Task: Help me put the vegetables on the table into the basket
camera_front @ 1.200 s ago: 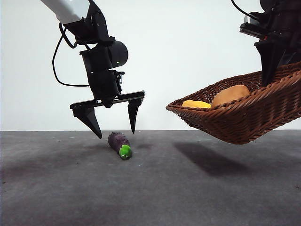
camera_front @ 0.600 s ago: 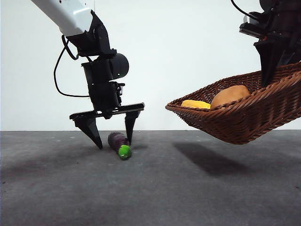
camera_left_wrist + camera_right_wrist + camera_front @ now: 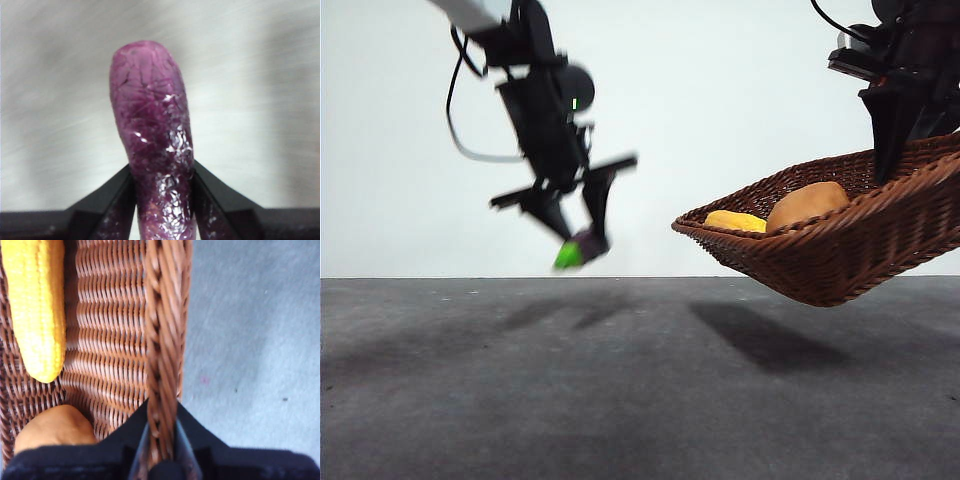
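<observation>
Item: purple vegetable [image 3: 582, 246], clamped in your left gripper [image 3: 572, 232], airborne above table [image 3: 640, 380], long axis slanting down; basket [image 3: 840, 250], rim-pinched by right gripper [image 3: 162, 437], hangs tilted, nearby

I worked in what looked like a lab: bare white wall [image 3: 720, 100], plain dark grey table [image 3: 640, 400], nothing homely.

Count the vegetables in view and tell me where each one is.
3. The purple vegetable hangs above the table, clamped in the left end effector. The potato and the corn lie in the basket, which the right end effector holds up by its rim.
</observation>
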Controlling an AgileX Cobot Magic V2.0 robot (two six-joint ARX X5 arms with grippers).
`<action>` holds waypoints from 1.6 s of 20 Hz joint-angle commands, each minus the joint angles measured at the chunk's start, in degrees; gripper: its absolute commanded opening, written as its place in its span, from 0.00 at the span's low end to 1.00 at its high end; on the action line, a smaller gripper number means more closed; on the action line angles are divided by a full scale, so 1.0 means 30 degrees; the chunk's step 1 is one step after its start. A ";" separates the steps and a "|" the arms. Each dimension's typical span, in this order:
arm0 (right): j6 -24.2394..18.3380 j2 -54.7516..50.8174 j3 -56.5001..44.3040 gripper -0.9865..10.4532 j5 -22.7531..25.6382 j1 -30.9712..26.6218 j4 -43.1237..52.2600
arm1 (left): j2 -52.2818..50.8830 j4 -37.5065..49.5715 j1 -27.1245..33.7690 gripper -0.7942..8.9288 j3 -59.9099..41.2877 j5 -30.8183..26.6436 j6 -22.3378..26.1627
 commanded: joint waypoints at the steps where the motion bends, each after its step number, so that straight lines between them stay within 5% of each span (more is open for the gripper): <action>1: 0.0867 -0.0102 -0.0095 0.08 -0.0211 0.0000 0.0189 | -0.0991 -0.0743 -0.0758 0.07 0.1464 0.1938 0.0634; 5: 0.1574 0.0007 -0.0095 0.08 -0.0408 0.0007 0.0219 | -0.2703 -0.1421 -0.2798 0.07 0.1778 0.1872 0.1916; 12: 0.1559 0.0022 -0.0095 0.08 -0.4670 0.0022 0.0583 | -0.2929 -0.1428 -0.6470 0.07 0.1770 0.0554 0.2193; 17: 0.0801 0.0022 -0.0095 0.08 -0.5982 0.0087 0.0073 | -0.2929 -0.1362 -0.6819 0.07 0.1770 -0.1341 0.0503; 24: 0.0430 0.0022 -0.0095 0.08 -0.6309 0.0568 -0.0095 | -0.2929 -0.1413 -0.5923 0.08 0.1770 -0.0495 -0.1071; 25: 0.0423 0.0022 -0.0095 0.08 -0.6309 0.0685 -0.0066 | -0.2929 -0.1494 -0.5814 0.12 0.1763 -0.0546 -0.1290; 27: 0.0423 0.0022 -0.0095 0.08 -0.6375 0.0699 -0.0015 | -0.2929 -0.1559 -0.5661 0.45 0.1770 -0.0532 -0.1464; 28: 0.0423 0.0022 -0.0095 0.08 -0.6368 0.0801 0.0029 | -0.2929 -0.1559 -0.5654 0.53 0.1770 -0.0517 -0.1406; 32: 0.0510 0.0022 -0.0095 0.08 -0.6302 0.0925 0.0036 | -0.2936 -0.1464 -0.5617 0.53 0.1770 -0.0503 -0.1166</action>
